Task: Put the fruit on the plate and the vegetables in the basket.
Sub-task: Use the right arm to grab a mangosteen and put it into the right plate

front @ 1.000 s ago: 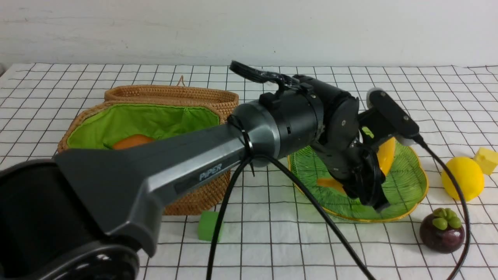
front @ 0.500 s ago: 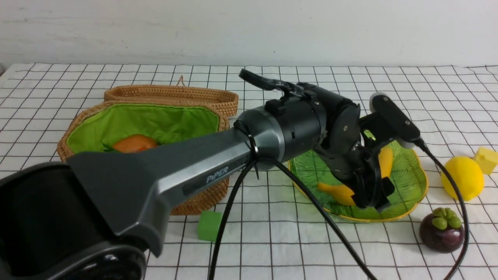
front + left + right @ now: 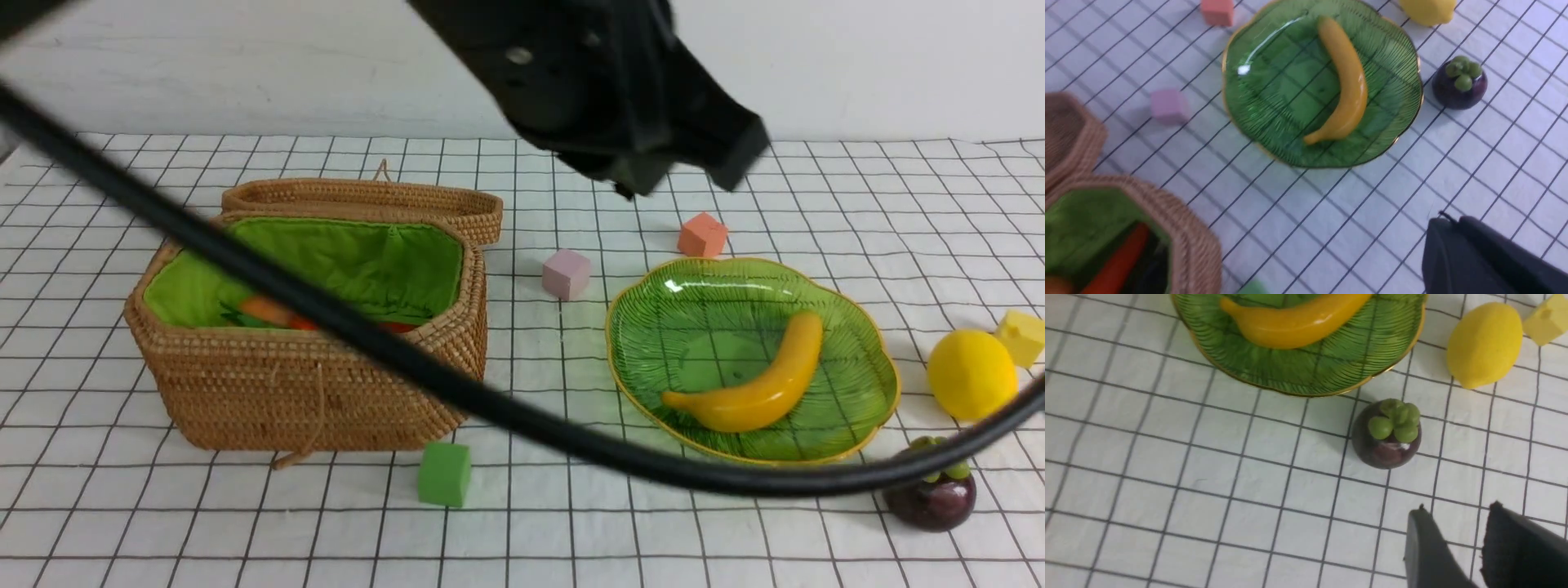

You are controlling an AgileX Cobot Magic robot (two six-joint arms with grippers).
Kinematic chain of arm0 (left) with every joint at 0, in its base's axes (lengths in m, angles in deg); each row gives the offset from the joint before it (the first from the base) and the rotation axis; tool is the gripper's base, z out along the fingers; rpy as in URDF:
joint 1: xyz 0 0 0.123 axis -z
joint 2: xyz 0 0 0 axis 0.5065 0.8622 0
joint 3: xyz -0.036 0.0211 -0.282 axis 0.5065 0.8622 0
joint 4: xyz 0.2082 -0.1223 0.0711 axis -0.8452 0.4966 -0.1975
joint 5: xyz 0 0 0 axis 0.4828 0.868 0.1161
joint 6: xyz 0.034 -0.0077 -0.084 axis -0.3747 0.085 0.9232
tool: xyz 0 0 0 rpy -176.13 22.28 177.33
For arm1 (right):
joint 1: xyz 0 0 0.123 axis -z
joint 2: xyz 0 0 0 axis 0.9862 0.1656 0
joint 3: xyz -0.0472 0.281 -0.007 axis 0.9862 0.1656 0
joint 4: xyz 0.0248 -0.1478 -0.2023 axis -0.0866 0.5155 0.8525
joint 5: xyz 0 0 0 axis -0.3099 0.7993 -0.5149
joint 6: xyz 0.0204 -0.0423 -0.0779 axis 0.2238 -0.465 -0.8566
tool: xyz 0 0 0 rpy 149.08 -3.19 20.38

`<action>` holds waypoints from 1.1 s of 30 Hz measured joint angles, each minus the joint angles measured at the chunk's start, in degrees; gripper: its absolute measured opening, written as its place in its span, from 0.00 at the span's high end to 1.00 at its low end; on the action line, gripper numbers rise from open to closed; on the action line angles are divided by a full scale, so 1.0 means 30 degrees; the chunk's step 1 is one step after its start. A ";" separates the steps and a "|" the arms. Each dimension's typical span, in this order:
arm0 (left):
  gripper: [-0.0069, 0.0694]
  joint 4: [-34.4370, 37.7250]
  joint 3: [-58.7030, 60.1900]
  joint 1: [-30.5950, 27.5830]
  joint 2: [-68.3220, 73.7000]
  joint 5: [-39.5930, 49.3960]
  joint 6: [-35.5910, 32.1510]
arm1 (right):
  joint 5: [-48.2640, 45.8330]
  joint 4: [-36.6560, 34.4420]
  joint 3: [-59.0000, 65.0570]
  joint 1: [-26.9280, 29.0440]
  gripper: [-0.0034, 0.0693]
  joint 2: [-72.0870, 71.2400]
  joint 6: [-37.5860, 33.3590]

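A white cloth (image 3: 816,523) printed with a thin black grid covers the counter (image 3: 82,531), which runs back to a plain white wall (image 3: 245,65). The cloth lies slightly wrinkled along its far edge. Four small cubes rest on it, all well apart. A green cube (image 3: 444,474) sits nearest the front, left of centre. A pale pink cube (image 3: 566,274) lies farther back near the middle. A salmon-orange cube (image 3: 702,235) lies to its right and farther back still. A yellow cube (image 3: 1020,337) sits at the right edge of the front view.
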 joint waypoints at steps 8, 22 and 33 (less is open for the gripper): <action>0.93 0.0026 0.7044 0.0000 -0.6665 -0.0378 0.2139 | 0.1189 -0.3796 0.0000 0.5447 0.63 0.4313 -0.2763; 0.93 0.2744 2.1996 0.0000 -1.8242 -1.1514 0.0657 | 0.2918 -0.8696 0.0000 0.8628 0.17 0.8959 -0.8483; 0.93 0.2844 2.1993 0.0000 -1.8788 -1.2693 -0.1032 | 0.5914 -0.8805 0.0000 0.8628 0.03 1.2762 -0.9404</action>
